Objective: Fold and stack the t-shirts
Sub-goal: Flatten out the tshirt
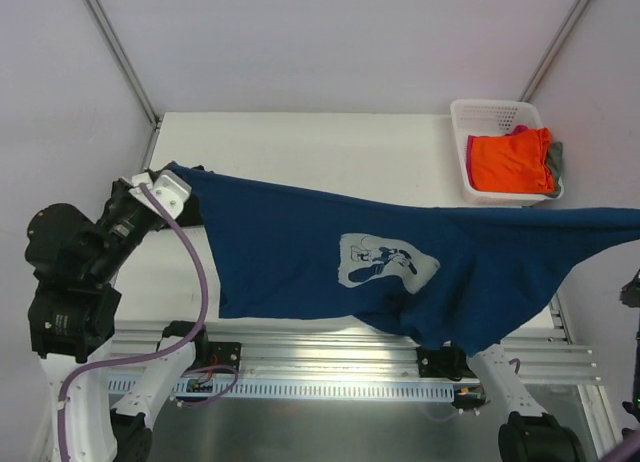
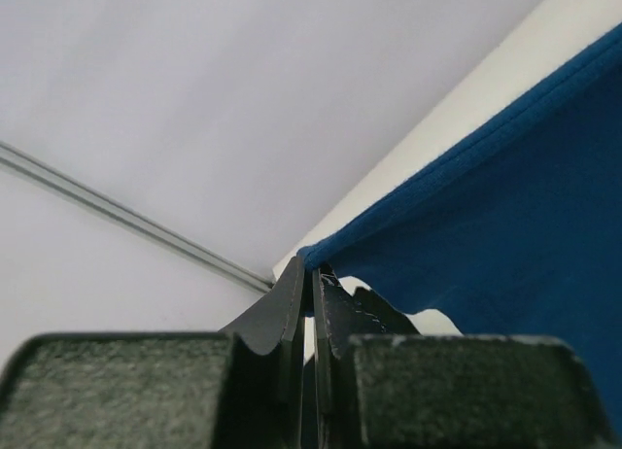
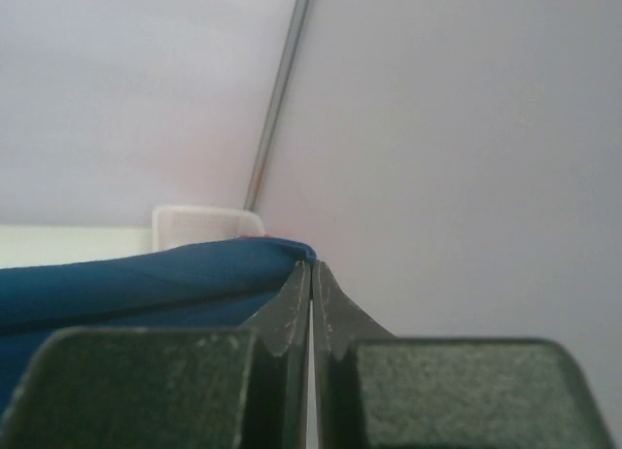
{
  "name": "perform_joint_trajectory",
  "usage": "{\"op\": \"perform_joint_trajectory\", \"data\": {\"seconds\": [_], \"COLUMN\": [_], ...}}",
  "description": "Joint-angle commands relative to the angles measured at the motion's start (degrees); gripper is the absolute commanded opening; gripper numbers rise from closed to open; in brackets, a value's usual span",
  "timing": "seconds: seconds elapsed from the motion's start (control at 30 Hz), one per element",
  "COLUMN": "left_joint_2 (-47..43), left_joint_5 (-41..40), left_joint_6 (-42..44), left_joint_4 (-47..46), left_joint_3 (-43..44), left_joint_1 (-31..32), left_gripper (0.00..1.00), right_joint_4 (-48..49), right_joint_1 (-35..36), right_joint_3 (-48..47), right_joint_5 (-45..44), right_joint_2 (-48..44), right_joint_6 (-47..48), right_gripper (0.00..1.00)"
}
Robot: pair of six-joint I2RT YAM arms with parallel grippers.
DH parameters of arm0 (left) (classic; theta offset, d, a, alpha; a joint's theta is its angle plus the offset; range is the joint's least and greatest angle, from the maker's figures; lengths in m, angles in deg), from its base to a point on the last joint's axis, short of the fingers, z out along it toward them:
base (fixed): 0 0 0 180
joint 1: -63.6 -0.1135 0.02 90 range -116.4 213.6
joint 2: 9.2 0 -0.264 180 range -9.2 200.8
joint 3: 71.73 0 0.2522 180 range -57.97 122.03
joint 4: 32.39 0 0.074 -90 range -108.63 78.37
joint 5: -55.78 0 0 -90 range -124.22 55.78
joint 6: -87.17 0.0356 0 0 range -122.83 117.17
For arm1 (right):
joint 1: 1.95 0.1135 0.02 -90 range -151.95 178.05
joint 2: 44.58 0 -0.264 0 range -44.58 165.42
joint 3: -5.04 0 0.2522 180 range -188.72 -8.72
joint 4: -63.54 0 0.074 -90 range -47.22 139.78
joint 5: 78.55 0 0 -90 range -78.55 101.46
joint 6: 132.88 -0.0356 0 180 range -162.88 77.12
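The navy blue t-shirt [image 1: 330,242] with a pale cartoon print hangs stretched in the air across the table, held at both ends. My left gripper [image 1: 178,174] is shut on its left corner; the left wrist view shows the jaws [image 2: 313,274] pinching the blue hem [image 2: 486,206]. My right gripper is past the right edge of the top view; in the right wrist view it [image 3: 311,269] is shut on the shirt's other corner [image 3: 146,279]. Orange [image 1: 510,160], pink and grey t-shirts lie in the basket. The black t-shirt is partly hidden under the blue shirt's left corner.
A white plastic basket [image 1: 490,112] stands at the table's back right corner, also in the right wrist view [image 3: 199,221]. The white table [image 1: 330,142] shows behind the shirt. Metal frame rails run along the near edge [image 1: 330,367]. Walls enclose the cell.
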Motion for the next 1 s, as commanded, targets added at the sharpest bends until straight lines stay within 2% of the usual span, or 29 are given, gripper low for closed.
{"op": "perform_joint_trajectory", "data": {"seconds": [0.0,0.03,0.07,0.1,0.17,0.23,0.3,0.4,0.47,0.6,0.7,0.83,0.9,0.97], "left_joint_2": [1.1,1.6,1.7,1.6,1.1,0.4,0.4,3.3,5.3,10.8,15.1,22.2,25.1,28.9], "left_joint_5": [-3.3,-5.3,-6.2,-7.2,-9.8,-10.8,-11.4,-13.7,-14.2,-11.8,-9.4,-8.4,-9.9,-10.1], "left_joint_6": [-5.6,-7.3,-9.5,-10.1,-12.2,-13.5,-13.5,-12.8,-11.3,-8.0,-6.7,-4.7,-3.7,-1.1], "left_joint_4": [-2.3,-1.3,-0.3,0.6,3.6,5.2,6.1,5.9,5.9,4.7,3.0,-1.6,-3.6,-5.0], "left_joint_3": [10.0,11.8,14.2,15.1,16.9,17.9,19.1,23.1,25.9,24.9,21.7,19.9,18.4,17.1], "left_joint_1": [0.0,0.0,0.0,0.0,0.0,0.0,0.0,0.0,0.0,0.0,0.0,0.0,-0.1,-0.4], "left_gripper": [0.00,0.00,0.00,0.00,0.00,0.00,0.00,0.00,0.00,0.00,0.00,0.00,0.00,0.00], "right_joint_4": [-2.6,-5.7,-11.5,-14.2,-19.7,-21.6,-21.0,-15.6,-8.9,4.0,13.0,25.2,28.6,27.7], "right_joint_1": [0.0,-1.0,-1.5,-2.1,-3.3,-3.4,-2.8,0.2,2.7,9.4,12.6,12.6,12.3,9.3], "right_joint_3": [-12.2,-18.7,-19.8,-19.4,-12.0,-8.3,-8.4,-10.9,-10.2,-2.9,2.4,12.2,16.6,20.9], "right_joint_5": [-0.5,3.1,5.0,7.2,11.9,11.2,7.8,-3.8,-7.1,-14.9,-15.1,-11.1,-10.8,-5.6], "right_joint_2": [9.4,10.8,11.2,9.6,6.3,3.2,3.3,6.1,8.1,9.1,10.7,13.1,14.4,18.0], "right_joint_6": [-1.1,-3.0,-5.3,-8.4,-10.8,-11.4,-10.1,-5.3,0.0,8.7,14.0,15.8,14.1,8.1], "right_gripper": [0.01,0.01,0.00,0.00,0.01,0.00,0.01,0.00,0.00,0.00,0.00,0.01,0.00,0.00]}}
